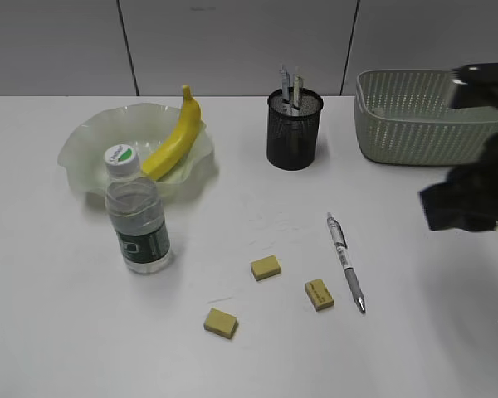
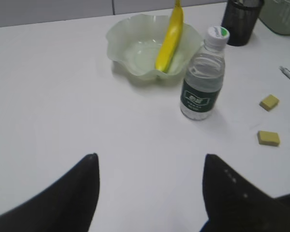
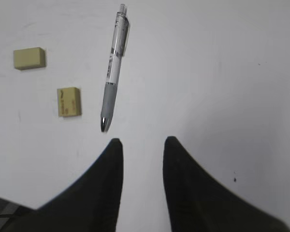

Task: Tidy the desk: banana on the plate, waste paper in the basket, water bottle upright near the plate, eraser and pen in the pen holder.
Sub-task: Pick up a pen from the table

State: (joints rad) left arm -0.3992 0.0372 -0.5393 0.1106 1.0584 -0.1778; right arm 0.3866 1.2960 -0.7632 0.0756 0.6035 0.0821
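White surface point(image 1: 83, 332) carries a pen point(image 3: 113, 67) lying flat, its tip just ahead of the right fingers point(image 3: 106, 164), which are spread with nothing between them. Two erasers point(image 3: 69, 101) lie beside the pen. Left fingers point(image 2: 87, 183) are spread wide and empty, well short of the upright bottle point(image 2: 202, 77) and the banana point(image 2: 169, 38) in the plate point(image 2: 121, 43).

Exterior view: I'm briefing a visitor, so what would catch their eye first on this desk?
Probably the yellow banana lying in the ruffled pale-green plate at back left, with the water bottle standing upright just in front of it. Next, the pen and three yellowish erasers loose on the white desk in front of the black pen holder.
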